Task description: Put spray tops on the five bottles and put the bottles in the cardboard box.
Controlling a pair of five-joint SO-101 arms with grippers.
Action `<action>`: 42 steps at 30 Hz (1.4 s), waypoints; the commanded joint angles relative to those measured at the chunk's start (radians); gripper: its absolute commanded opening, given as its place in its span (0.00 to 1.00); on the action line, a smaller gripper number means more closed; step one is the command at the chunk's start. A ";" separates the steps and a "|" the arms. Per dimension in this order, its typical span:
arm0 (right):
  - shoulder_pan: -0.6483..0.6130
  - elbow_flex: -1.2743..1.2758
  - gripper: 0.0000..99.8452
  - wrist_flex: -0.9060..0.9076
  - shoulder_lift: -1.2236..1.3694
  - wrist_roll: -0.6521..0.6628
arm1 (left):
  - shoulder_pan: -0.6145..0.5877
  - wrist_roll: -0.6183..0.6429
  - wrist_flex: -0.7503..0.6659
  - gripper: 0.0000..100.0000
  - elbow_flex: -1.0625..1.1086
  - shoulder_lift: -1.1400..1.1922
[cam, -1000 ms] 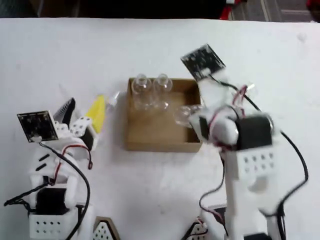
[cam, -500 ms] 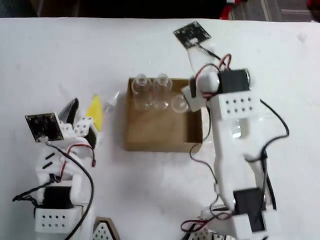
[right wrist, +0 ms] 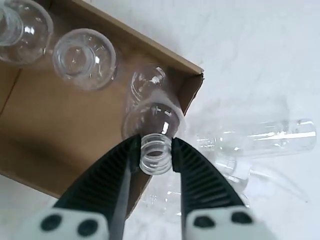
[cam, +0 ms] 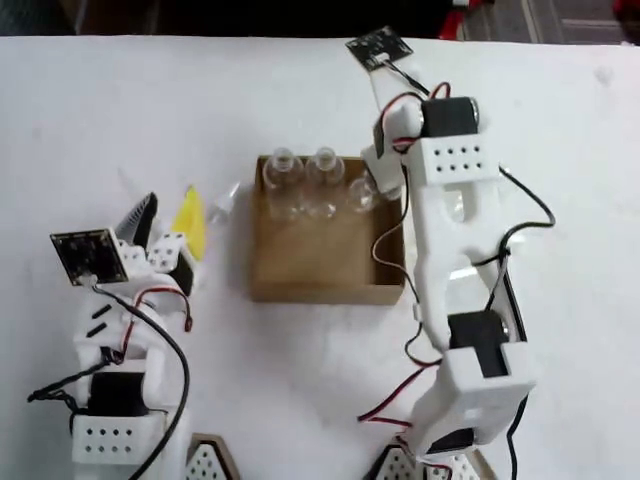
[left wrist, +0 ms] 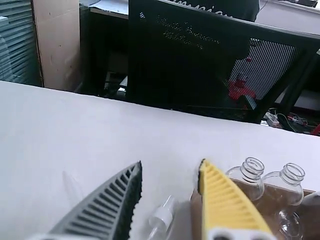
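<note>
A: R arm, what had it got?
B: The right tool [right wrist: 156, 150] was clamped on the threaded neck of the held bottle [right wrist: 150, 117], 1 finger each side. The bottle was upright in the cardboard box [cam: 320, 260], in the far corner on that arm's side. Couldn't tell whether its base touched the box floor.
A: Anything else in the box?
B: 2 more along the same far wall, necks up: the middle bottle [cam: 323, 168] just beside the held one, then the end bottle [cam: 283, 170].
A: L arm?
B: The left tool [left wrist: 170, 165] was open, grey and yellow fingers apart, low over the counter [cam: 130, 100] beside the box. The spray top [cam: 225, 200] lay on the counter between the yellow finger and the box wall.
A: Outside the box?
B: What looked like a lying bottle [right wrist: 260, 136] on the counter just past the held bottle's corner.
</note>
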 commanded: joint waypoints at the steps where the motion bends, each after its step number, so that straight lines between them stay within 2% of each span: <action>1: 0.013 -0.072 0.02 -0.012 0.033 -0.008 | -0.008 0.003 -0.029 0.17 -0.003 -0.013; 12: 0.033 -0.187 0.02 0.094 0.051 -0.008 | -0.010 0.003 -0.029 0.17 -0.003 -0.013; 25: 0.035 -0.199 0.02 0.045 0.168 -0.009 | -0.008 0.003 -0.029 0.17 -0.005 -0.013; 32: 0.025 -0.198 0.17 0.027 0.174 -0.015 | -0.008 0.003 -0.029 0.17 -0.006 -0.013; 42: -0.053 -0.213 0.18 0.012 0.165 -0.015 | -0.008 0.002 -0.031 0.18 -0.005 -0.013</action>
